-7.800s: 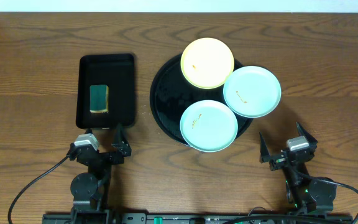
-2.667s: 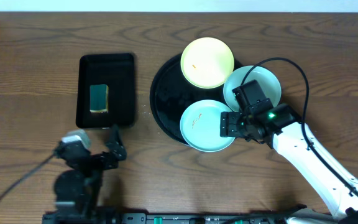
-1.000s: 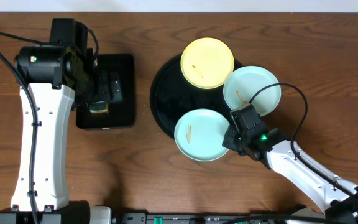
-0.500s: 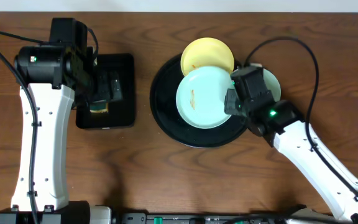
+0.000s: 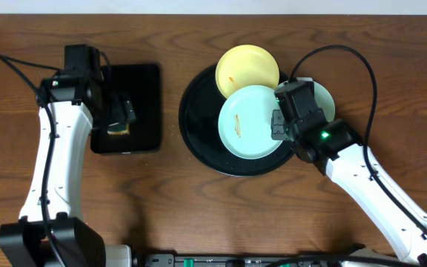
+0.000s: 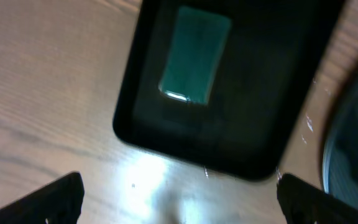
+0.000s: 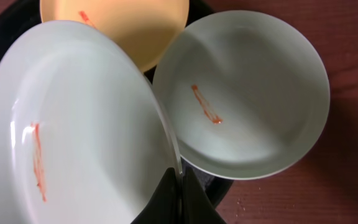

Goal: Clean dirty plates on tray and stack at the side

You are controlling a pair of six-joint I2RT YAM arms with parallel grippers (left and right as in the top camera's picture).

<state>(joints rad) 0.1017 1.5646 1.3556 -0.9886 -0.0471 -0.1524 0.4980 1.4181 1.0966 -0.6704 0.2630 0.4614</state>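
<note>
Overhead view shows a brown wooden table (image 5: 199, 219) with strong grain filling nearly the whole frame; a thin pale strip of wall (image 5: 213, 6) runs along the top edge.

Right of centre lies the round black tray (image 5: 197, 126). The pale yellow plate (image 5: 247, 63) sits at its upper edge; a mint plate (image 5: 249, 121) with an orange smear covers the tray's middle and overlaps the yellow plate's lower rim. The right gripper (image 5: 276, 124) is clamped on this plate's right rim; in the right wrist view its fingers (image 7: 179, 196) pinch the edge at the bottom centre of the frame, and the plate looks tilted. The second mint plate (image 5: 323, 100) is at the tray's right side, mostly hidden overhead by the right arm; the wrist view shows it whole, smeared, its right part reaching past the tray's rim over the wood.

In the upper left a rectangular black tray (image 5: 145, 104) holds a green sponge (image 6: 194, 53); the left gripper (image 5: 121, 115) hangs above it and partly hides it overhead; its fingertips stand wide apart with nothing between them.

Black cables (image 5: 339, 55) loop from both arms.
</note>
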